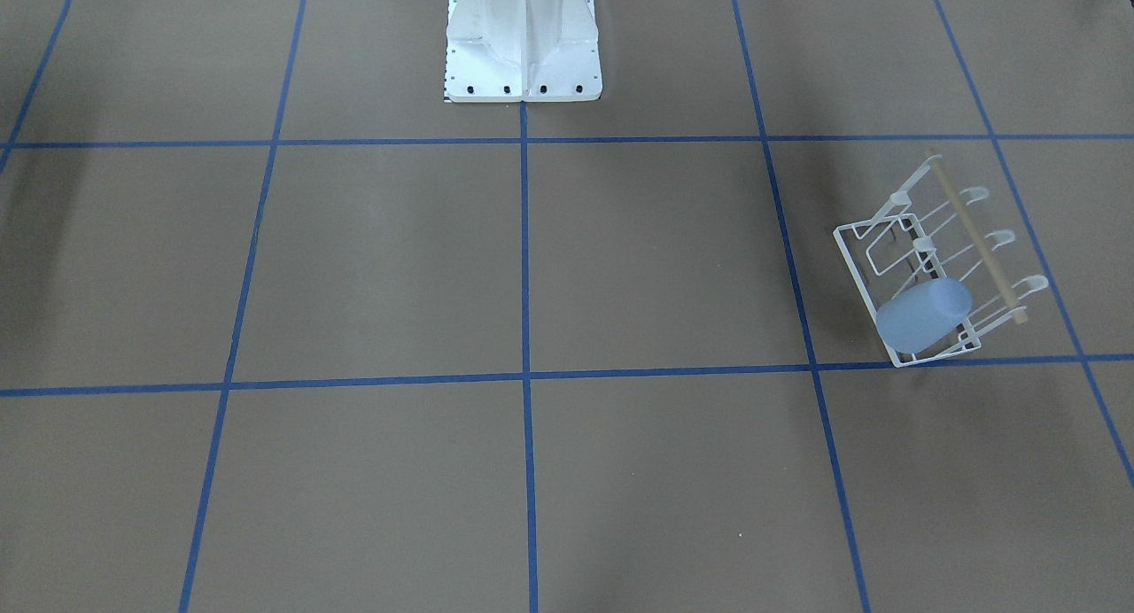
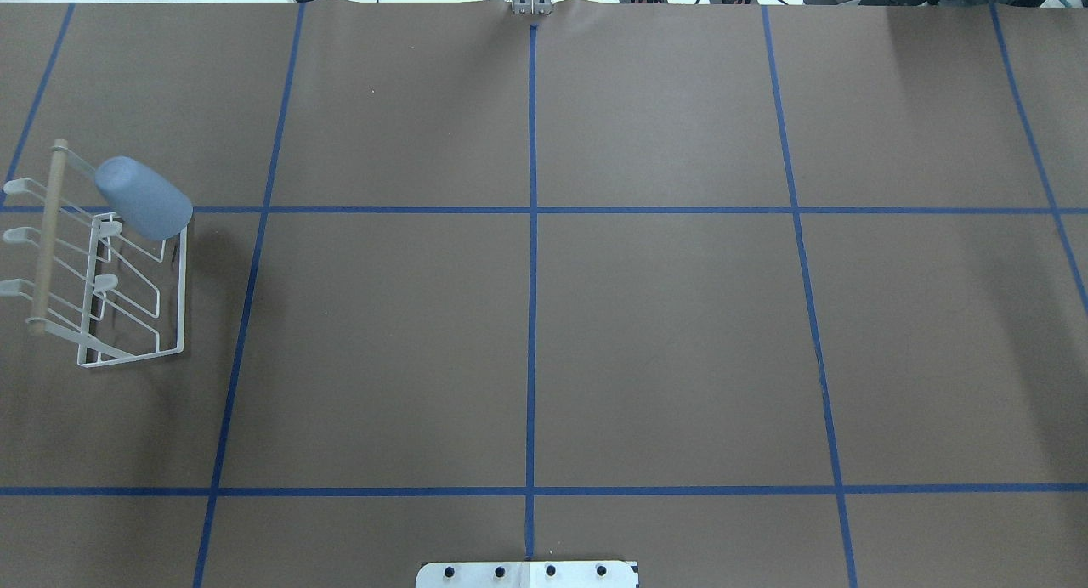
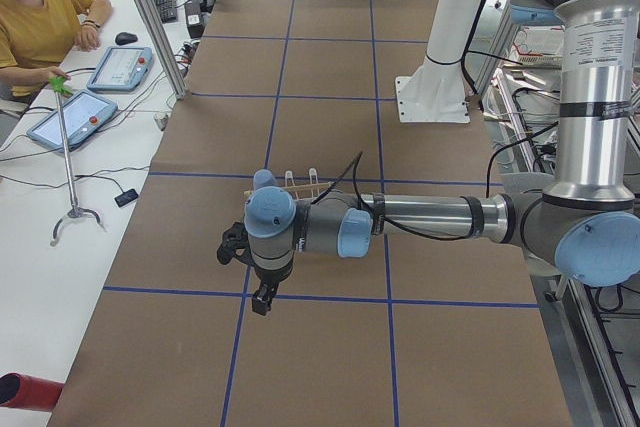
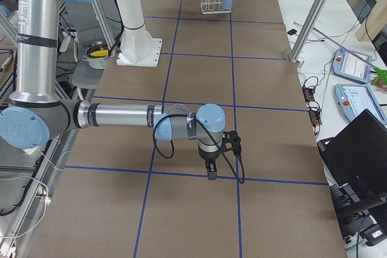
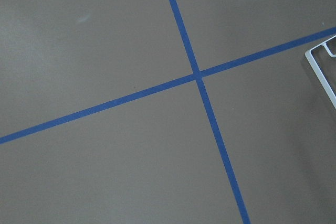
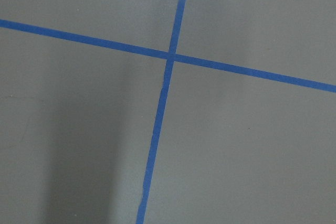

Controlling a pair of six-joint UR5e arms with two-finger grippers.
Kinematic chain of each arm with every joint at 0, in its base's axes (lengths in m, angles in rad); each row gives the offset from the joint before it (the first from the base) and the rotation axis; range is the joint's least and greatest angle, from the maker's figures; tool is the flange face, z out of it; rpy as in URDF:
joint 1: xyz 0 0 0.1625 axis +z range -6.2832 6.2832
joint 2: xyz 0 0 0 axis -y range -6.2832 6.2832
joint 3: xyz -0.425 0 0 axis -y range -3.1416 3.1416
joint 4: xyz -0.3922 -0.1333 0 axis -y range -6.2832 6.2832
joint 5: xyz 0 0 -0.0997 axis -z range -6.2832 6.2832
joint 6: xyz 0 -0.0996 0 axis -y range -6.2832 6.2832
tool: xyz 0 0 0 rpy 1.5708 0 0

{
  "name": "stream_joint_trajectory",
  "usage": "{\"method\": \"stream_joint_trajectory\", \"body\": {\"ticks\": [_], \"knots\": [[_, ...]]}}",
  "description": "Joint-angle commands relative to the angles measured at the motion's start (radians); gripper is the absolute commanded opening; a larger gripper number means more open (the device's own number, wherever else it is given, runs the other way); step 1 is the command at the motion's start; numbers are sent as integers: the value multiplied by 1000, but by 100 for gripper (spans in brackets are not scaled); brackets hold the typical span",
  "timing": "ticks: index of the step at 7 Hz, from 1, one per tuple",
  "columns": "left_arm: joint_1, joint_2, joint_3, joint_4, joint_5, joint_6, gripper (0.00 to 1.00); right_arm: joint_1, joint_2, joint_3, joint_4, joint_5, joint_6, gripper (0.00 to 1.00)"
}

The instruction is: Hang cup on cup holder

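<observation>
The pale-blue cup (image 1: 921, 316) sits upside down and tilted over a prong at one end of the white wire cup holder (image 1: 897, 229), by its wooden dowel. Both also show in the overhead view, the cup (image 2: 144, 199) on the holder (image 2: 173, 295) at the table's far left. My left gripper (image 3: 262, 302) hangs above the table a little in front of the holder, apart from it; I cannot tell if it is open. My right gripper (image 4: 211, 173) hangs over bare table far from the holder (image 4: 211, 5); I cannot tell its state. The left wrist view shows a corner of the holder (image 5: 320, 69).
The white robot base (image 1: 523, 46) stands at the table's middle edge. Blue tape lines (image 2: 532, 231) grid the brown table. A person in yellow (image 3: 35, 22) sits at the side desk with teach pendants (image 3: 120, 67). A pole on a stand (image 3: 68, 162) is beside the table.
</observation>
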Motion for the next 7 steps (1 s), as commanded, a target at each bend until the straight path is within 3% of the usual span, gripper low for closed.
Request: {"method": "stream_joint_trajectory", "body": {"ticks": [1, 7], "knots": [[-1, 14, -13, 0, 0, 0, 98, 0, 0, 0, 0, 0, 0, 100], [-1, 43, -41, 2, 0, -2, 98, 0, -3, 0, 0, 1, 0, 100]]}}
